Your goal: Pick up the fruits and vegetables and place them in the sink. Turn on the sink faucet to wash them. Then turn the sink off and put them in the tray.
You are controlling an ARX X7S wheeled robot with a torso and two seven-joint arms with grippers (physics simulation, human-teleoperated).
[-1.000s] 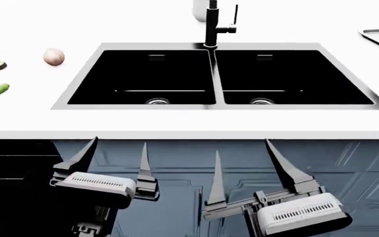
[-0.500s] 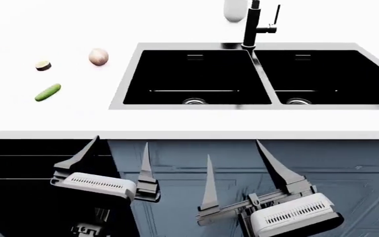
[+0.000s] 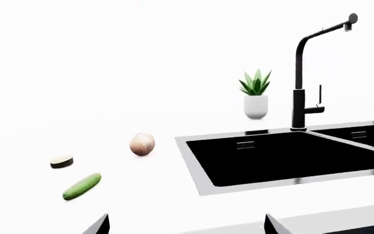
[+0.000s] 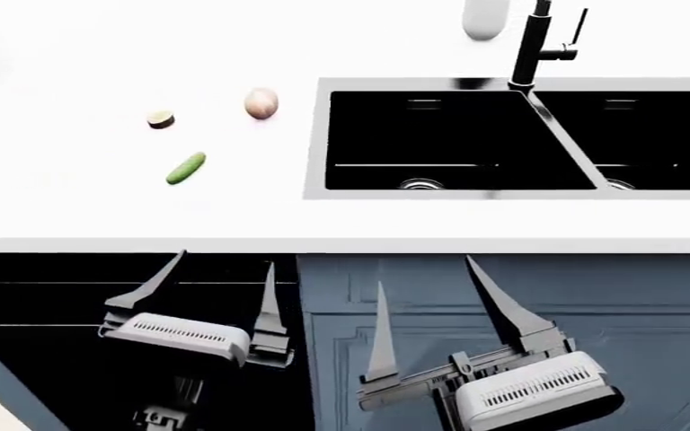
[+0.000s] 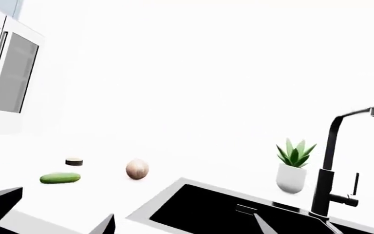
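Three produce items on white counter left of sink (image 4: 316,135): cucumber (image 4: 186,168) nearer front edge, onion (image 4: 261,103) and small dark-rimmed round slice behind it. Left gripper (image 4: 223,292) spread wide, empty, below counter; right gripper (image 4: 431,301) likewise. Risk: onion likely rolls if nudged; cucumber may skid from poor pinch. No readable writing.

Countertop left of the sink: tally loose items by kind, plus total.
Cucumber: 1
Onion: 1
Small dark-rimmed round slice: 1
Total: 3
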